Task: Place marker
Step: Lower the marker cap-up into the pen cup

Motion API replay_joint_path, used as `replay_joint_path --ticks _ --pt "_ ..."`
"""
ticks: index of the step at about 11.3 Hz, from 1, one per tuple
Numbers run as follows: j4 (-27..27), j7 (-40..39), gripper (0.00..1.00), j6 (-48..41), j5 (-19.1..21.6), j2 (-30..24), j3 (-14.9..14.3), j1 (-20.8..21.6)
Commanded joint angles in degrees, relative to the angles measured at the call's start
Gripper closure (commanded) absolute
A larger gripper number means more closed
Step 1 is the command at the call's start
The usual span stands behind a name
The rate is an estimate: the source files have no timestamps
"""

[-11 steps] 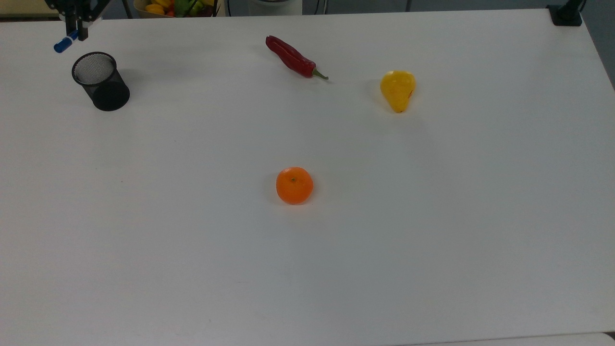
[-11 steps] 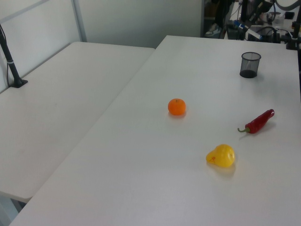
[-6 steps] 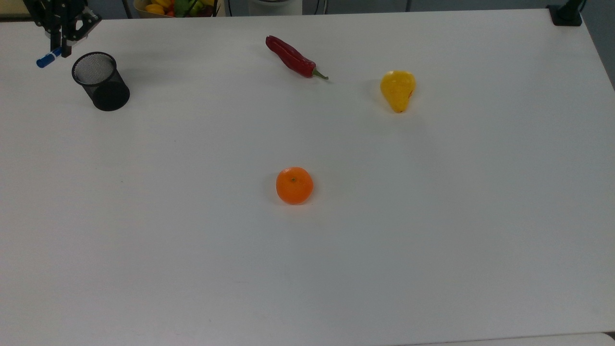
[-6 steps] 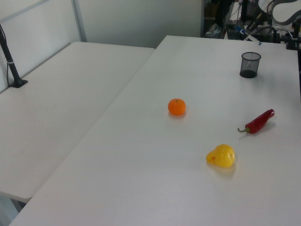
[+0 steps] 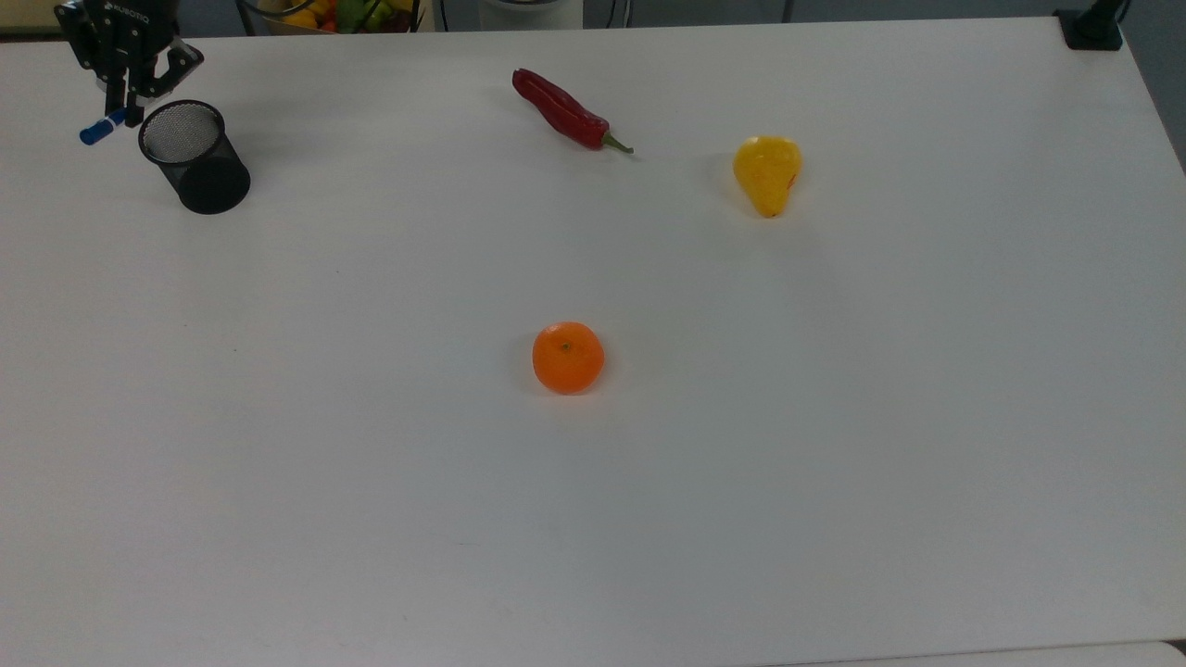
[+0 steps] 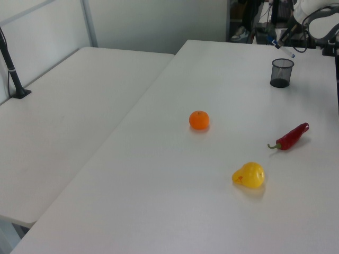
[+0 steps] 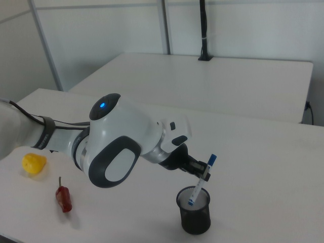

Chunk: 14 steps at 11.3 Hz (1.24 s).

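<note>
The tool (image 7: 204,171) grips the marker (image 7: 201,181) partway along its white barrel, its fingers closed on the pen just above the black mesh cup (image 7: 195,209). In the right view the marker hangs tilted, blue cap up and away from the arm, its small blue end tip still above the cup's rim, only overlapping the cup's mouth in this view. The white-and-grey arm (image 7: 119,147) reaches in from the right view's left, a blue light glowing on its upper joint.

In the top view the tool (image 5: 121,97) sits at the far left corner of the bench (image 5: 649,463), with the marker's blue cap (image 5: 95,132) poking out toward the top view's left, just beside the cup (image 5: 193,156). In the left view the marker (image 6: 282,46) slants above the cup (image 6: 280,72) near the bench's far end.

Further out on the white bench lie a red chili (image 5: 567,112), a yellow pear-shaped fruit (image 5: 767,172) near it, and an orange (image 5: 567,357) alone toward the middle, all well apart from the cup. A second white bench (image 6: 69,116) stands alongside, in the left view's left half.
</note>
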Motion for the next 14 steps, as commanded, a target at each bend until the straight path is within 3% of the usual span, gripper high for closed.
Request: replay_joint_path --ticks 1,6,14 --pt "-1.94 -1.04 0.99 6.99 -0.98 1.66 -0.04 -0.19" --pt "-8.10 -1.04 0.98 20.26 -0.98 2.46 0.05 -0.28" --pt "-11.27 -3.50 0.98 25.73 -0.98 2.20 0.05 -0.63"
